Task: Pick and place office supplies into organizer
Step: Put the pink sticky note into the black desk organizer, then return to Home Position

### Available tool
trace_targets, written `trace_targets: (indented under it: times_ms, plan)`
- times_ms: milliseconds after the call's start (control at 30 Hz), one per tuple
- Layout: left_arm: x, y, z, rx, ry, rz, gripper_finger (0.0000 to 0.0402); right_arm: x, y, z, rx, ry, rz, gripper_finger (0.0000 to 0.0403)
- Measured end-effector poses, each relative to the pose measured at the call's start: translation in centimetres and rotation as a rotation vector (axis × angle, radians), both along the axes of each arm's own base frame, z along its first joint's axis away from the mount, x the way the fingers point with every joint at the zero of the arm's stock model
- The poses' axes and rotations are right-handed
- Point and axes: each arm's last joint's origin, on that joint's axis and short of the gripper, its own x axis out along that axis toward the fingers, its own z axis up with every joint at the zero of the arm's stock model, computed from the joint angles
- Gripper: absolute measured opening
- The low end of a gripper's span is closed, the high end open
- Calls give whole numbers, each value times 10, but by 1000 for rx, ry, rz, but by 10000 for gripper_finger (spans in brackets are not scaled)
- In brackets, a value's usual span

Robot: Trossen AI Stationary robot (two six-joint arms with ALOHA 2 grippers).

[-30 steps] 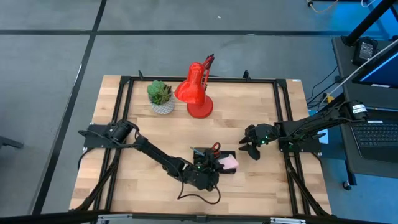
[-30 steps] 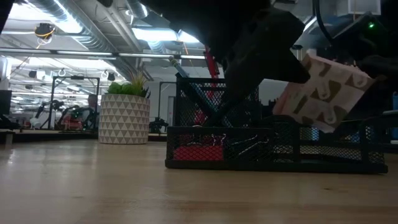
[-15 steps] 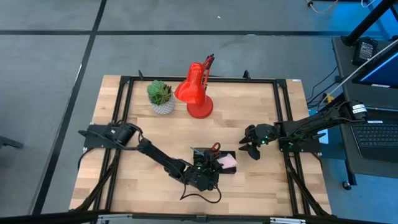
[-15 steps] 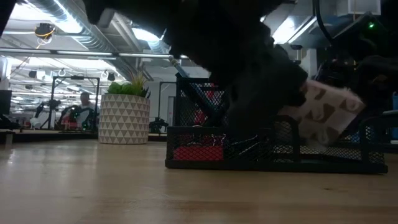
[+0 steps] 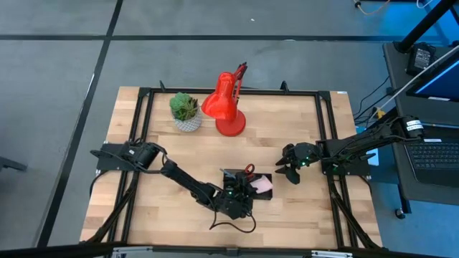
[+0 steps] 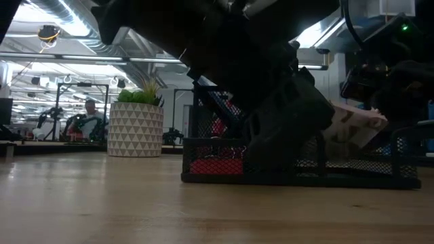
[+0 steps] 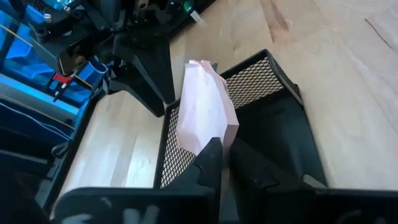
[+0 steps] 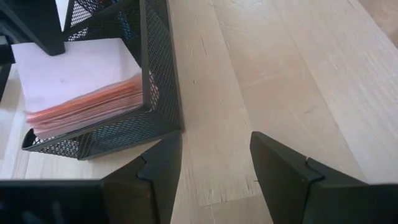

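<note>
Pink sticky-note pad [image 7: 205, 118], a thick square block of pale pink sheets, sits tilted in the end compartment of the low black wire-mesh organizer [image 7: 273, 84], one corner raised above the mesh wall. The left gripper [image 7: 225, 152] has its two dark fingers nearly pressed together right at the pad's lower edge; whether they pinch that edge or merely touch it I cannot tell. From above, the left gripper [image 5: 240, 199] hangs over the near side of the organizer [image 5: 231, 175], its long dark arm stretching back across the pale wooden table [image 5: 165, 147] to the left rail. Red scissor handles [image 5: 248, 170] stand up from the tray's rear pocket, and the pad [image 5: 264, 185] shows pink at its right end.

The right gripper [image 8: 214, 165] waits just beside the organizer's right end, fingers about half open with bare wood between them, holding nothing; the pad [image 8: 81, 78] leans against the mesh in front of it. In the overhead view the right gripper [image 5: 289, 169] is near the tray but apart from it.

Farther back stand a red desk lamp [image 5: 225, 107] and a small green potted plant [image 5: 186, 111] in a patterned white pot.
</note>
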Motion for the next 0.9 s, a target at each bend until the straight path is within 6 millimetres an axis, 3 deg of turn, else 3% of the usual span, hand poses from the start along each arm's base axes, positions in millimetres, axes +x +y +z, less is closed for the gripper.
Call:
trace_targets:
  times_ms: [333, 900]
  plan:
    - [0, 0, 1, -15, -12, 6, 75, 0, 0, 0, 1, 1, 0, 193]
    - [0, -18, 11, 10, -6, -41, 77, 0, 0, 0, 2, 1, -1, 193]
